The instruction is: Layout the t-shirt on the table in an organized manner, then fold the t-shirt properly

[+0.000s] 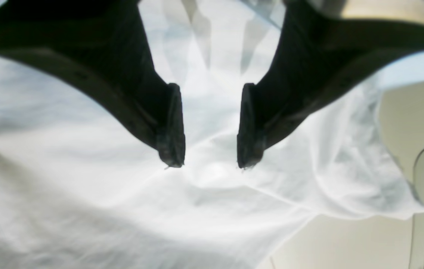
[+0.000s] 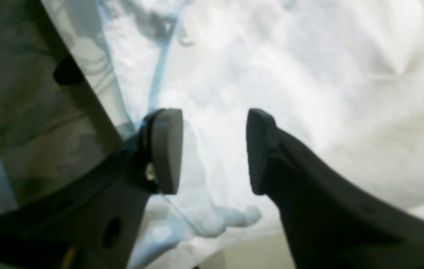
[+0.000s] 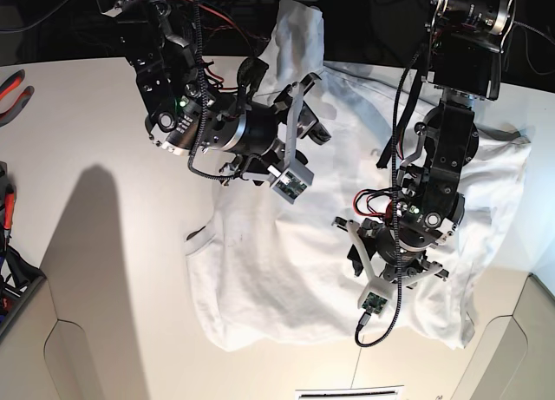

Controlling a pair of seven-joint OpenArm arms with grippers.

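Over the rumpled t-shirt (image 3: 286, 278) on the surface (image 3: 95, 140), the left claw (image 1: 210, 162) hangs spread just above a wrinkle, apparently to pinch it. Near the far hem the right claw (image 2: 213, 149) is likewise spread and empty, probably lining up to pull the cloth flat.

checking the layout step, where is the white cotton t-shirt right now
In the base view the plain white cotton t-shirt lies wrinkled across the middle and right of the off-white table, under both arms, one part raised at the far edge.
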